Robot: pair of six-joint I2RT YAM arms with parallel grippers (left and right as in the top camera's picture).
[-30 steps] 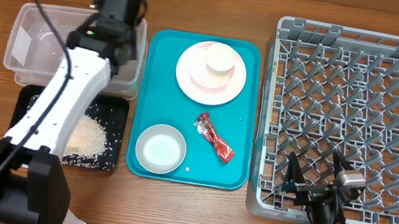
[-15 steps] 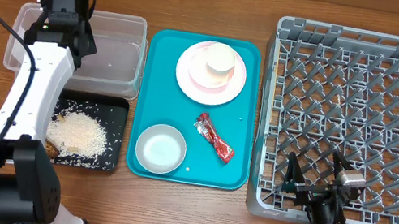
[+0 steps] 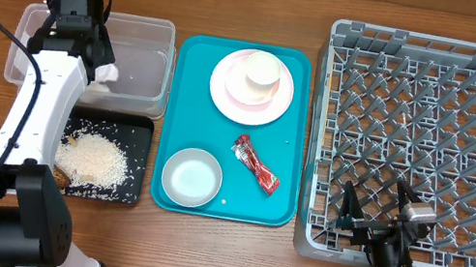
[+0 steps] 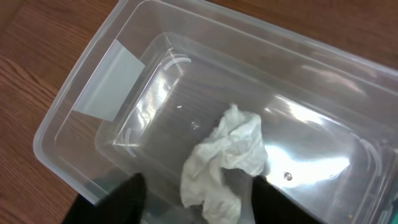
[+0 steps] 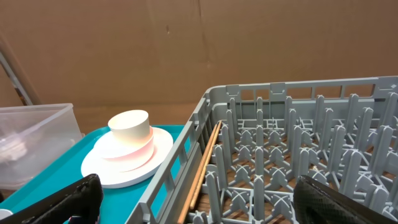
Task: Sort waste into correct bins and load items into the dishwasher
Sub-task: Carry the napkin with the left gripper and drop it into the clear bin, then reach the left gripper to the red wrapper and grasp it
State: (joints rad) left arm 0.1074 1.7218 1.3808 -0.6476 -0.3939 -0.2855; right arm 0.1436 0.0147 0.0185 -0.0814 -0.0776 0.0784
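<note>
Where crumpled tissue [image 4: 227, 158] lies within clear tub [image 4: 205, 25], white label [image 4: 109, 81] on its wall.

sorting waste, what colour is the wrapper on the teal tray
Red; the small shiny snack wrapper shows best in the overhead view.

No writing can be read anywhere; the white sticker [image 4: 109, 81] on the clear tub [image 4: 155, 56] looks blank.

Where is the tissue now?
Overhead, the tissue is in the clear tub on the left, just beyond the black tray.
</note>
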